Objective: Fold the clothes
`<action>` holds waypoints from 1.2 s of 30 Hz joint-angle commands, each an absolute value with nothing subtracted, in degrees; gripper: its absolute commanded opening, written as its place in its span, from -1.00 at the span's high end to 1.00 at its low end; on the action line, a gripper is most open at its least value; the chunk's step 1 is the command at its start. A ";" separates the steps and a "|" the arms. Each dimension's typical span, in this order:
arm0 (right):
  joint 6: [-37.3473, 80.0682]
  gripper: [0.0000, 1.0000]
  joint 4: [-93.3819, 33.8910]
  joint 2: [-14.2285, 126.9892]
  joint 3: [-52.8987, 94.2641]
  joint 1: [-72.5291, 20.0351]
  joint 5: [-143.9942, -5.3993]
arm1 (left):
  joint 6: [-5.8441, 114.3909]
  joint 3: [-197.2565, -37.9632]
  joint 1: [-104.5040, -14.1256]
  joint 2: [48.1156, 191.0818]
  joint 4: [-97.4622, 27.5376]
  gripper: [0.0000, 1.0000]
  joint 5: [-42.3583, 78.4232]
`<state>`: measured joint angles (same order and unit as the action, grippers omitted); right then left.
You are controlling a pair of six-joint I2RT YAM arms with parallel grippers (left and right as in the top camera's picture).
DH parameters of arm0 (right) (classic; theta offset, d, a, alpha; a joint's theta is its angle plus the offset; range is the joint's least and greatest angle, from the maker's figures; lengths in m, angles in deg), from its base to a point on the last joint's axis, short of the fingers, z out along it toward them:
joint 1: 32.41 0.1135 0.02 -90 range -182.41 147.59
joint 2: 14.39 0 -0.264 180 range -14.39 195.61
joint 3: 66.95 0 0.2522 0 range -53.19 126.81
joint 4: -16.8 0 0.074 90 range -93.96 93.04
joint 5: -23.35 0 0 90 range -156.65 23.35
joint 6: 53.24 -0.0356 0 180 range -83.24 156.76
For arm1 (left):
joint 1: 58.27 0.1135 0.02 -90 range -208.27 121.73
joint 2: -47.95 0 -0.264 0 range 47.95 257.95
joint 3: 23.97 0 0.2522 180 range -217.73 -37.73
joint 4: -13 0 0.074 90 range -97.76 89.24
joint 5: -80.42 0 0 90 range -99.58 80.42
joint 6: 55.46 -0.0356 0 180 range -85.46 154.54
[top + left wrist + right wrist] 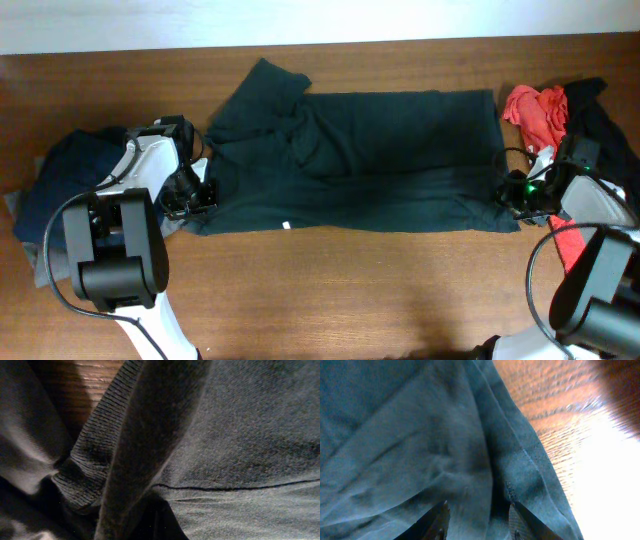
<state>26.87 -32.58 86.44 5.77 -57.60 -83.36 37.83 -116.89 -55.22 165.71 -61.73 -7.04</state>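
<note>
**Dark green shirt spread on a wooden table, one arm at each end**

*Overhead view.* A brown, wood-grain table (pixel 350 290) fills the frame, and a pale band (pixel 300 20) runs beyond its far edge. The large dark green shirt (pixel 370 160) lies spread across the middle, its long side running left to right, with one sleeve reaching toward the far left. The left fingers (pixel 197 193) sit at the shirt's left edge. The right fingers (pixel 513 197) sit at its near right corner. A navy blue piece (pixel 70 170) lies heaped at the table's left end. A red shirt (pixel 535 110) and a black garment (pixel 600 120) lie bunched together at the far right, touching each other.

*Left wrist view.* Shirt cloth fills the frame, with a ribbed band (pixel 95 435) folded across it. A patch of bare wood shows at the upper left. The fingers themselves are hidden. They are pressed together, but whether cloth is caught between them cannot be told.

*Right wrist view.* Both fingertips (pixel 436 522) show at the lower edge, spread apart. The shirt's stitched hem (pixel 530 470) lies just beyond the gap. To the right is bare wood, washed out by bright glare.
</note>
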 commanded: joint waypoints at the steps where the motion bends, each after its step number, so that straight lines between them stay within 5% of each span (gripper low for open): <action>1: 25.95 0.17 -32.03 89.24 5.35 -57.21 -84.76 | 38.00 -116.36 -54.67 165.38 -61.20 0.99 -7.65; 8: 26.06 0.75 -30.54 90.23 5.85 -57.10 -86.73 | 38.00 -116.36 -54.67 165.38 -61.22 0.99 -7.67; 18: 26.50 0.92 -30.96 90.09 11.10 -59.17 -87.19 | 38.02 -116.36 -54.67 165.38 -61.27 0.99 -7.67; 30: 27.24 0.89 -27.29 90.12 12.72 -59.17 -74.73 | 38.00 -116.36 -54.67 165.38 -61.42 0.99 -7.67; 36: 27.26 0.60 -27.33 90.12 12.72 -60.60 -70.90 | 38.00 -116.36 -54.67 165.38 -61.40 0.99 -7.67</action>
